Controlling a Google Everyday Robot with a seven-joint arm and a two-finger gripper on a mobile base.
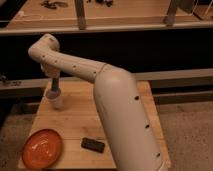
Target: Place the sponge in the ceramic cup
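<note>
The ceramic cup is small, white and upright at the back left of the wooden table. My gripper points down at a slant right above the cup's mouth, at the end of the cream arm that reaches in from the lower right. A dark green piece, the sponge, shows at the cup's rim directly under the gripper. The sponge is held by the gripper.
An orange plate lies at the table's front left corner. A flat black rectangular object lies near the front edge, beside my arm. A dark shelf and a wooden bench run behind the table. Bare floor lies to the right.
</note>
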